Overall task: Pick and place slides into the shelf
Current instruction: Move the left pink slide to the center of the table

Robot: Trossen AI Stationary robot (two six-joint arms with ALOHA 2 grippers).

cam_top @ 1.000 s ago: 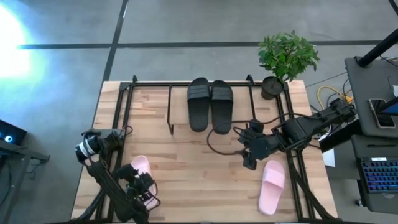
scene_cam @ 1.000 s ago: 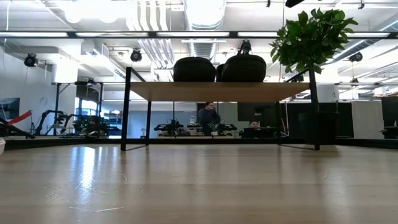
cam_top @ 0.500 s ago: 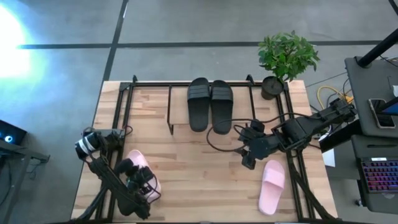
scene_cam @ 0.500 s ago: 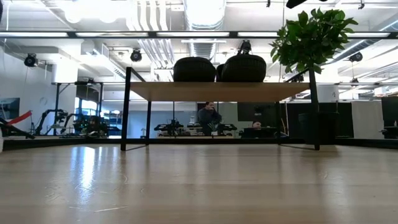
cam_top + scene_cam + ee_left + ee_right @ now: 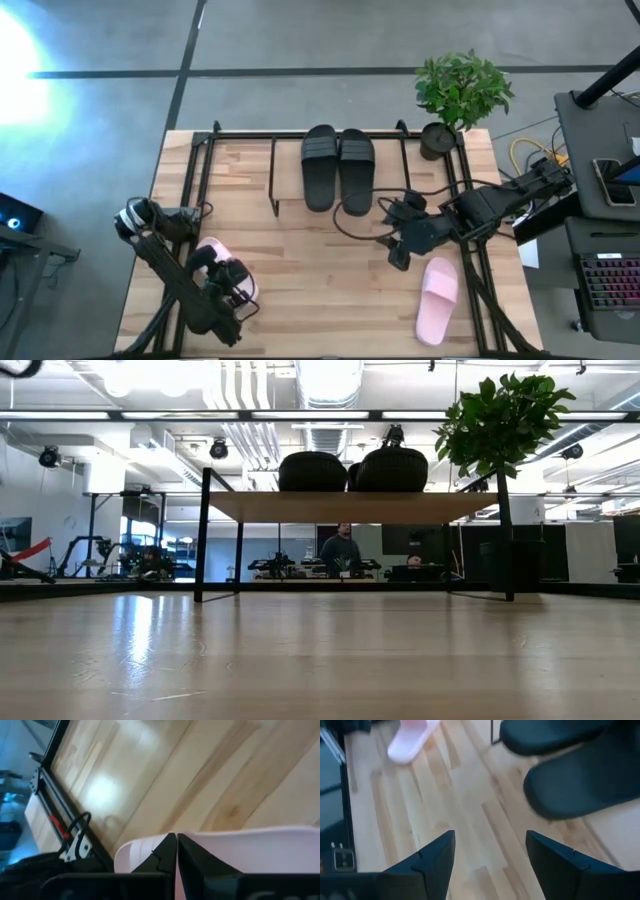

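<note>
A black pair of slides [image 5: 338,168] lies side by side on the shelf's wood top [image 5: 288,170]; the low view shows the pair [image 5: 350,470] up on the board [image 5: 350,507]. One pale pink slide [image 5: 208,258] is at the table's near left, and my left gripper [image 5: 228,290] is shut just over it. A second pink slide [image 5: 437,298] lies flat on the table at the near right. My right gripper [image 5: 397,255] hangs open just beyond it, toward the table's middle, with nothing between its fingers [image 5: 435,857]. My left gripper has nothing between its two fingertips, which stand almost together. Pink surface shows on both sides of the fingers [image 5: 165,852].
A potted plant [image 5: 460,90] stands at the table's far right corner beside the shelf. Black cables [image 5: 350,225] loop on the table in front of the shelf. Bare wood lies between the two arms. People show in the room beyond [image 5: 342,550].
My left gripper has shut just over the near-left pink slide. The slide's visible end has shifted slightly toward the table's left edge. My right arm has kept still.
</note>
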